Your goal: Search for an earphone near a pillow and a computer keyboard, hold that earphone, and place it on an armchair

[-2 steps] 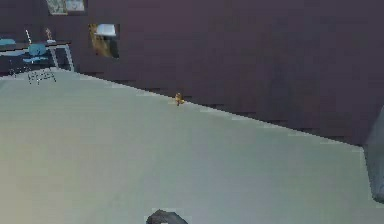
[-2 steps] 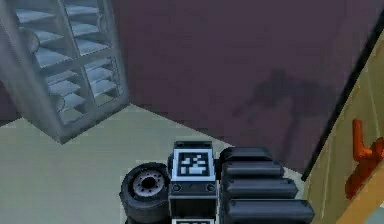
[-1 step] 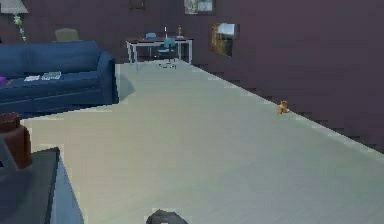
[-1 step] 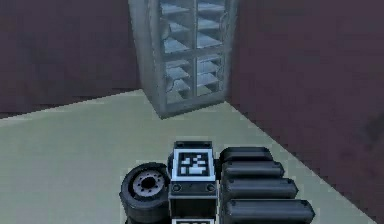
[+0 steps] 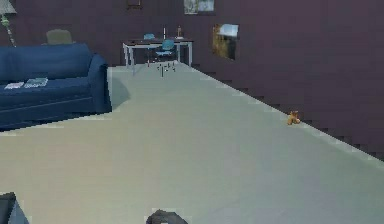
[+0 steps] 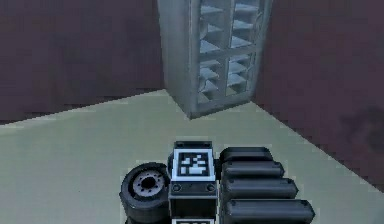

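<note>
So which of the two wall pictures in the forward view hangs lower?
The orange-toned picture just right of the desk. The other picture is paler and sits higher, cut by the view's top edge.

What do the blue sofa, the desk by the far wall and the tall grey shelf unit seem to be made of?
Blue sofa: probably matt fabric upholstery; soft rounded cushions, no shine.
Desk: thin pale legs and a dark top suggest painted metal or wood; too small to settle.
Grey shelf unit: metal or painted wood, slightly glossy, judging by pale highlights on flat panels.
</note>
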Motion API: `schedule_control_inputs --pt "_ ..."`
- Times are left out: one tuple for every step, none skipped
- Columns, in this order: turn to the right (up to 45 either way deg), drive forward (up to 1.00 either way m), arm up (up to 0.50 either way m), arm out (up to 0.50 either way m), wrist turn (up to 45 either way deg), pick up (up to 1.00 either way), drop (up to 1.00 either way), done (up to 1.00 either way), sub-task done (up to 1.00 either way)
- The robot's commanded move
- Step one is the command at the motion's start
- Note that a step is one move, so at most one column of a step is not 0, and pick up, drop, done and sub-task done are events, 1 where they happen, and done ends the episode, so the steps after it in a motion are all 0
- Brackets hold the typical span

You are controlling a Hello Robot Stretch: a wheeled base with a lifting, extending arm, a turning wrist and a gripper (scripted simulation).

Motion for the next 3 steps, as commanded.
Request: schedule_control_inputs --pt "-12.0 0.00 0.00 0.00 0.0 0.00 0.00 0.00 0.00" --pt "0.0 1.00 0.00 0.00 0.0 0.00 0.00 0.00 0.00" --pt "-3.0 0.00 0.00 0.00 0.0 0.00 0.00 0.00 0.00"
